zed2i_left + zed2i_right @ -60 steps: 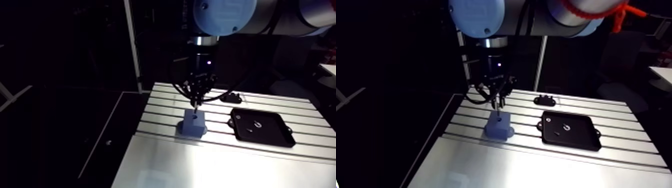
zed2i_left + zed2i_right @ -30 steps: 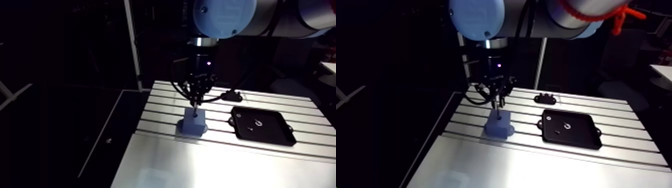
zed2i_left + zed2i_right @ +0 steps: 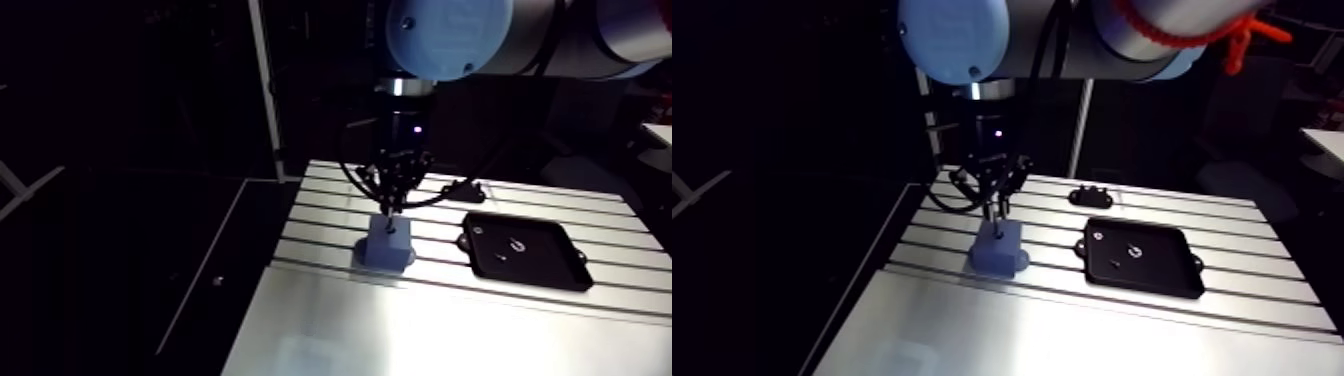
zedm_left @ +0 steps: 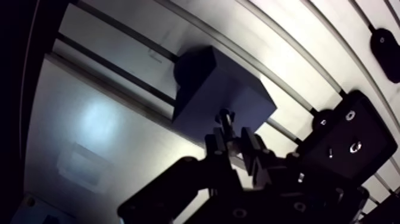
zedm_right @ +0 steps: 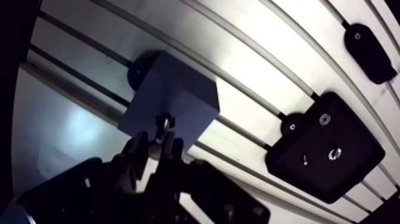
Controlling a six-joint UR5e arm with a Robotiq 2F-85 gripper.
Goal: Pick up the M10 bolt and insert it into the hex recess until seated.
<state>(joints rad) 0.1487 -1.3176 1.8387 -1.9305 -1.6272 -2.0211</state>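
Observation:
A blue-grey block (image 3: pixel 386 243) stands on the slotted table (image 3: pixel 430 320), near its left side. My gripper (image 4: pixel 232 140) hangs right over the block's top, shut on a dark bolt (image 4: pixel 225 120) whose tip points down at the block (image 4: pixel 221 98). In the wrist view the bolt (image 5: pixel 163 126) sticks out from between the two close-set fingers, over the block's near edge. The hex recess shows as a dark hole in the block's top, at the bolt's tip. In the arm view the bolt (image 3: pixel 995 213) looks to end just above the block's top face.
A black tray (image 3: pixel 1139 259) lies to the right of the block, holding a small ring and a short pin. A small black bracket (image 3: pixel 1092 197) sits behind the tray, near the table's far edge. The table's left edge is close to the block.
The gripper with the bolt has shifted slightly over the block, staying just above its top. The block and the tray have not moved.

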